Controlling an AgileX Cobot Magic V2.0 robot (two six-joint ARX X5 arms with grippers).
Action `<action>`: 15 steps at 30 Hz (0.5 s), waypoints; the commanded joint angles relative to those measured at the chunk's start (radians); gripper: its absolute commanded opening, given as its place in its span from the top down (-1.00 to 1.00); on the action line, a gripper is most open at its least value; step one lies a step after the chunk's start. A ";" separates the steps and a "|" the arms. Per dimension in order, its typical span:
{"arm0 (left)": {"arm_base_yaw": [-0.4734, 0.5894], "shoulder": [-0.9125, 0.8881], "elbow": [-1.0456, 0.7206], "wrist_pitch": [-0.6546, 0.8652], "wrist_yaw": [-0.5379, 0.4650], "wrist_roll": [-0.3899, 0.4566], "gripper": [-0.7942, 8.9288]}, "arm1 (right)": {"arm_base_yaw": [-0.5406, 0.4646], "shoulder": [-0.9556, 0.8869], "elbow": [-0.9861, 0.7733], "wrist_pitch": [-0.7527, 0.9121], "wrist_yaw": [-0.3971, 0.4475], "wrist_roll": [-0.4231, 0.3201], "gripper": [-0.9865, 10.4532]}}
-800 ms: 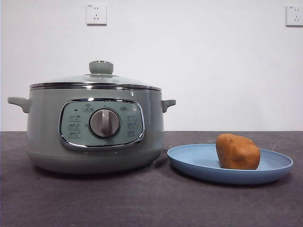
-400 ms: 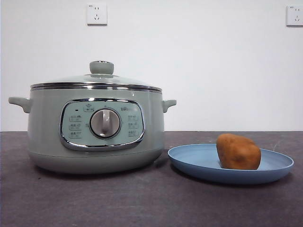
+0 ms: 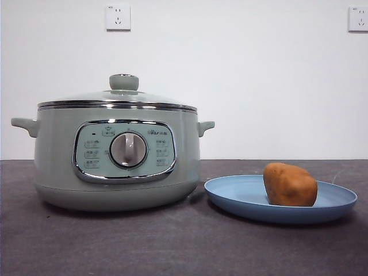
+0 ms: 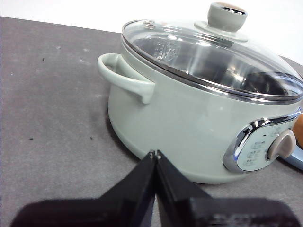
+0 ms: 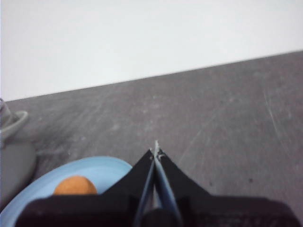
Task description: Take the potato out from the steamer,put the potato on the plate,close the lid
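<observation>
left tool (image 4: 155,153): jaws pressed together, tips touching, holding nothing. it sits over the dark grey counter (image 4: 52,118), near the lower wall of the steamer (image 4: 189,127) and apart from it, on the side of the near handle. beyond the tips, the steamer stands upright on the counter with the lid (image 4: 213,52) seated flat on its chrome rim, pale green knob uppermost. interior seen through the glass shows bare metal; contents otherwise cannot be told. control panel and grey dial lie further round the wall, away from the tool.

right tool (image 5: 155,150): jaws closed to a thin line, nothing between them. just beside it, on the steamer's side, lies the plate (image 5: 94,172), light blue, flat on the counter. the potato (image 5: 75,186) rests on the plate, close to the tool and not touching it. past the plate, one steamer handle shows, blurred.

front view: plate beside the steamer, a narrow gap between them; potato toward the plate's far side from the steamer. white wall behind with two sockets (image 3: 118,17).
</observation>
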 commanded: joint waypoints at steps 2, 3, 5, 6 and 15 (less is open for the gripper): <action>0.003 -0.001 -0.013 0.000 -0.001 -0.003 0.84 | 0.003 -0.039 -0.010 -0.050 0.031 0.017 0.83; 0.003 -0.001 -0.013 0.000 -0.001 -0.003 0.84 | 0.003 -0.049 -0.010 -0.070 0.031 0.017 0.83; 0.003 -0.001 -0.013 0.000 -0.001 -0.003 0.84 | 0.003 -0.064 -0.010 -0.104 0.032 0.017 0.83; 0.003 -0.001 -0.013 0.000 0.000 -0.003 0.84 | 0.003 -0.071 -0.011 -0.119 0.037 0.017 0.83; 0.003 -0.001 -0.013 0.000 -0.001 -0.003 0.84 | 0.016 -0.129 -0.038 -0.164 0.055 0.025 0.83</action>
